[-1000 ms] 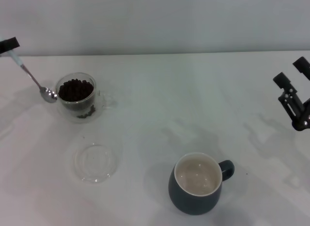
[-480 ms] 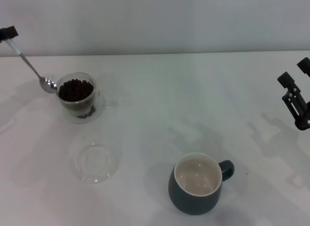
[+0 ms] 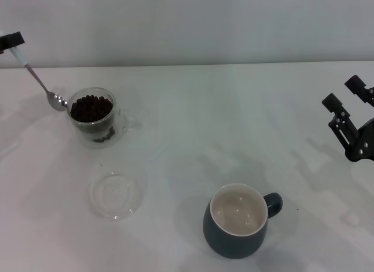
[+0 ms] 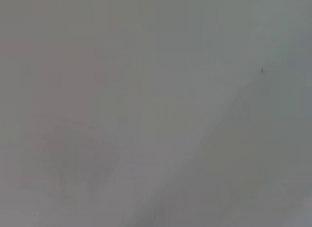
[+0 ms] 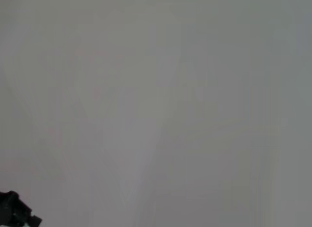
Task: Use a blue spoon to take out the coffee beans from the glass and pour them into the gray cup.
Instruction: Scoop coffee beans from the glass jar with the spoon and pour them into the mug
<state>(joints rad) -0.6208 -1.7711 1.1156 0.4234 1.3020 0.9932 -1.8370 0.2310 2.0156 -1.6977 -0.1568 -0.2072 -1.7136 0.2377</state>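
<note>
Right now my left tool (image 3: 10, 41) sits at the far left edge of the head view, clamped on the pale handle end of the blue spoon (image 3: 41, 82). The spoon slants down from it, and its shiny bowl hangs just beside the outer left rim of the glass (image 3: 93, 117), not yet over the opening. As far as I can tell the bowl is empty. The coffee beans (image 3: 91, 107) are heaped nearly to the top of the glass, which stands on the counter (image 3: 193, 120) with its clear handle pointing toward the middle. In front of it lies a flat clear saucer (image 3: 115, 195). The gray cup (image 3: 238, 220) stands well apart, near the front edge, its cream inside bare of beans. My right tool (image 3: 347, 92) hangs idle at the far right, its two fingers spread apart and holding nothing. Both wrist views show only blank pale surface, apart from a black gripper part in the lower left corner of the right one.

I judge that scooping has not begun, so the risks all lie ahead. With the spoon bowl this close to the rim, a sideways move could knock the light glass and slide or tip it. The beans are piled high, so a steep dig could push some over the edge. The spoon is shallow and the cup is far off, so any tilt on the way could spill beans onto the counter.
</note>
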